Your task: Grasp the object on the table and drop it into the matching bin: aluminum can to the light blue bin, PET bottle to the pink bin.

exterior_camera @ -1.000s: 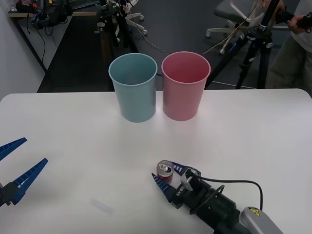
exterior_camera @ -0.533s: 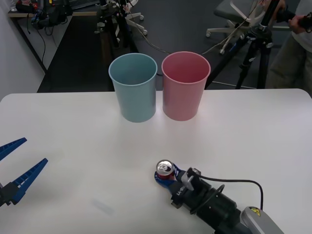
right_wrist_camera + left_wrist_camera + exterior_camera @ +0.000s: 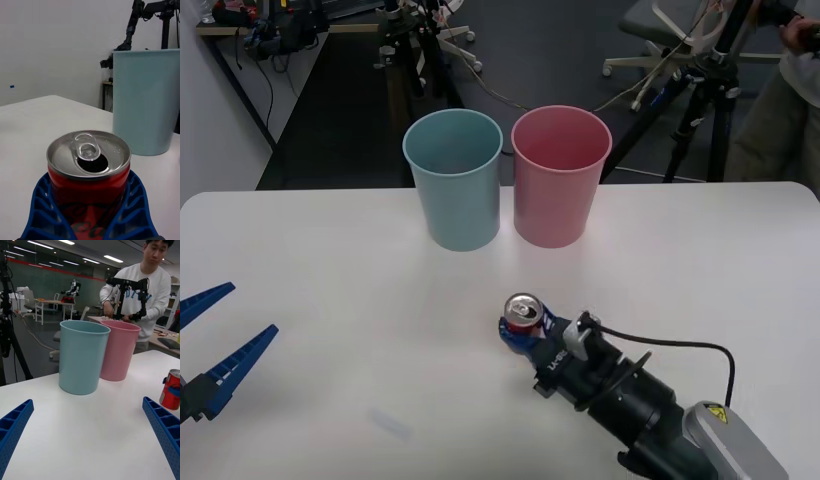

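Aluminum can: small, red, silver top with pull tab, upright, in the lower centre of the front view, clamped between the two blue ribbed fingers of the right gripper; its base is clear of the table. In the right wrist view the can sits low in the frame with a blue finger pressed against each flank and the open mouth of the lid facing up. Right gripper: closed on the can, its black arm running down to the lower right corner of the front view. Left gripper: at the lower left edge of the front view, fingers spread wide with nothing between them, well apart from the can; in the left wrist view its fingers stand at the two lower corners. Table: white, rounded far corners, spanning the lower two thirds of the front view. Light blue bin: upright, upper centre of the front view, at the far side of the table. Pink bin: upright, just right of the blue one, nearly touching it. Both bins lie beyond the can, above it in the frame.
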Controlling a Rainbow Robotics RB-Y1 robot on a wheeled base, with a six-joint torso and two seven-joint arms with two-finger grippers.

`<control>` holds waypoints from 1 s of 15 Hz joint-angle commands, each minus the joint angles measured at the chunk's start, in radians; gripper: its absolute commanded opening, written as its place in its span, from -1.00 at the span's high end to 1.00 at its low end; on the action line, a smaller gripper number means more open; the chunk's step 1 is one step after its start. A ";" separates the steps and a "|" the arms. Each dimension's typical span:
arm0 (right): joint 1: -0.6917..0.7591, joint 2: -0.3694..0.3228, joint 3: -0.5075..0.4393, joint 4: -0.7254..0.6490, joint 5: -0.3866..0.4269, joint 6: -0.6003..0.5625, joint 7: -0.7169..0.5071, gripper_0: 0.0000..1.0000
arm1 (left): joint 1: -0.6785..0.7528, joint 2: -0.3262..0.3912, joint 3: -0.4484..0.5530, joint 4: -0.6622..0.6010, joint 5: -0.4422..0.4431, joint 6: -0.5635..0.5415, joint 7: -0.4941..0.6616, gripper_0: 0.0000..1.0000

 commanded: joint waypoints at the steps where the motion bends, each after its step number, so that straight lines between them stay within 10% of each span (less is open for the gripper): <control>1: 0.000 -0.023 0.008 -0.120 0.049 0.063 -0.106 1.00 | 0.000 0.000 0.000 0.000 0.000 0.000 0.000 -1.00; 15: -0.247 -0.063 0.054 -0.339 0.465 0.330 -0.829 1.00 | 0.000 0.000 0.000 0.000 0.000 0.000 0.000 -1.00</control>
